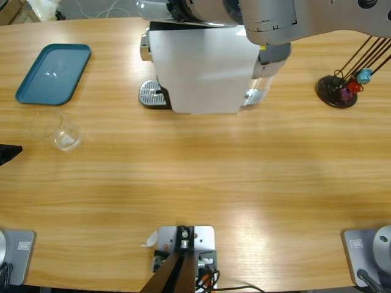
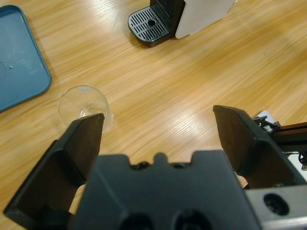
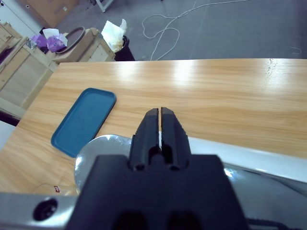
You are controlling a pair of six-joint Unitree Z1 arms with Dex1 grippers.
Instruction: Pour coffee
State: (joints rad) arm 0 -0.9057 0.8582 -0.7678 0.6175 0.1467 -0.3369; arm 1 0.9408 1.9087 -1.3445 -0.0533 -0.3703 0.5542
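A small clear glass tumbler (image 1: 58,129) (image 2: 84,108) stands on the wood near the left end of the table; no coffee shows in it. My left gripper (image 2: 158,120) is open, a short way back from the tumbler, and only its black tip (image 1: 9,152) shows at the left edge of the high view. The white coffee machine (image 1: 201,67) (image 2: 201,14) stands at the back middle, with its drip grille (image 1: 151,94) (image 2: 149,24) bare. My right gripper (image 3: 159,112) is shut on nothing above the machine's silver top (image 3: 100,151). The right arm (image 1: 275,24) covers it in the high view.
A teal tray (image 1: 54,72) (image 2: 19,72) (image 3: 84,125) lies at the back left, beyond the tumbler. A black capsule stand (image 1: 339,88) with coloured capsules is at the back right. Bare wood runs across the table's middle and front.
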